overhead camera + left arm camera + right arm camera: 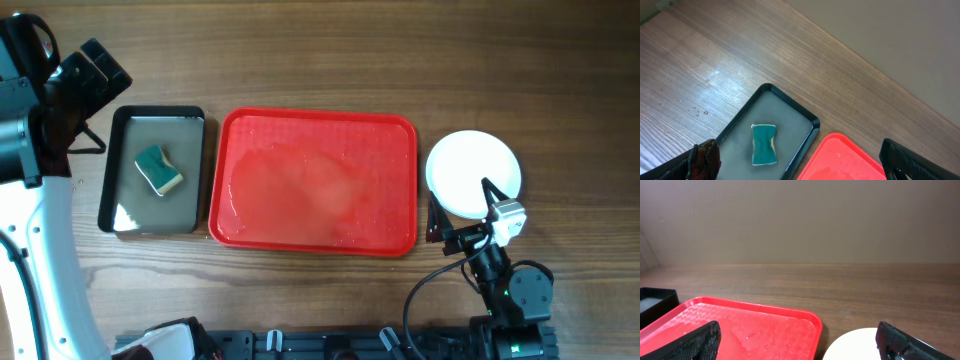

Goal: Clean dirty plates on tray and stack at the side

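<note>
Just right of the tray [316,117], on the wooden table [300,50], I see a white plate [470,165]; whether others lie under it I cannot tell. The tray's red bed shows a wet sheen. My right gripper [800,345] hovers at the plate's edge, jaws spread wide, pinching nothing. My left gripper [805,162] hangs over the black tray [812,122] with the green sponge [763,144], jaws spread too.
</note>
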Robot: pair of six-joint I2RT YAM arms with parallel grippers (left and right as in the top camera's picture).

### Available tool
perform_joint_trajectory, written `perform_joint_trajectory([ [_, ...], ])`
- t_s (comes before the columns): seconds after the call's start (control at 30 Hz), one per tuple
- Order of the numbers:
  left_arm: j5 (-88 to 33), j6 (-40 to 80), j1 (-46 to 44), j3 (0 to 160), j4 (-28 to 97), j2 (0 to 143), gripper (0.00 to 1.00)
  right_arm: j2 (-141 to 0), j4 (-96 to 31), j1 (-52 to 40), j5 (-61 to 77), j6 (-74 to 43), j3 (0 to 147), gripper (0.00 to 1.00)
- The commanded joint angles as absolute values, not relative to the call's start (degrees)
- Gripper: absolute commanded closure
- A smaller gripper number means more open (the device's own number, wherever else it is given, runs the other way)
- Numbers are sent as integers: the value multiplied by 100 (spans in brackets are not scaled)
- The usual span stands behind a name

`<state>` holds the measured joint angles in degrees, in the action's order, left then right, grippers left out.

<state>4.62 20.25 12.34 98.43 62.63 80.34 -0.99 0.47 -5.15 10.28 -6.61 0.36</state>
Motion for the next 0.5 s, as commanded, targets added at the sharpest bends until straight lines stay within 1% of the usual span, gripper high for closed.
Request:
perform_joint_trajectory([
  [0.0,454,1994,1234,9891,6248,7999,0,-80,82,-480,1100,-766,30,0],
  [0.17,456,1994,1221,9891,6246,7933,0,-80,82,-480,1100,-764,30,0],
  [0.3,499,1970,1155,9717,6211,7500,0,-80,82,-480,1100,-766,30,0],
  [0.4,574,1992,976,8794,5564,6838,0,-80,82,-480,1100,-766,30,0],
  [0.47,388,1997,904,7907,4853,6300,0,-80,82,-480,1100,-766,30,0],
])
